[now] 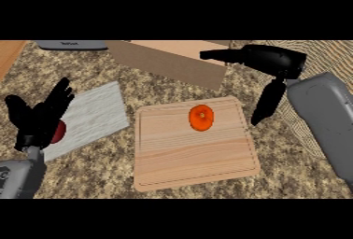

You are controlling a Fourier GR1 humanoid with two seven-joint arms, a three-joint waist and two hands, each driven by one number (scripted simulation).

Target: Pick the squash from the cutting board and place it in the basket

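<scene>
Orange squash [201, 117]: lies on the wooden cutting board [193, 149], toward its far edge — not yet picked up.
Right hand [276, 63]: hangs beyond the board's far right corner, fingers straight, holding nothing — seemingly poised to reach.
Left hand [38, 116]: rests open at left, fingers up.

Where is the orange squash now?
In the head view, the squash lies on the cutting board, near its far edge, left of the right hand.

squash [201, 117] on cutting board [195, 149], far half | cloth [93, 116] left of board | basket [172, 58] behind board
</scene>
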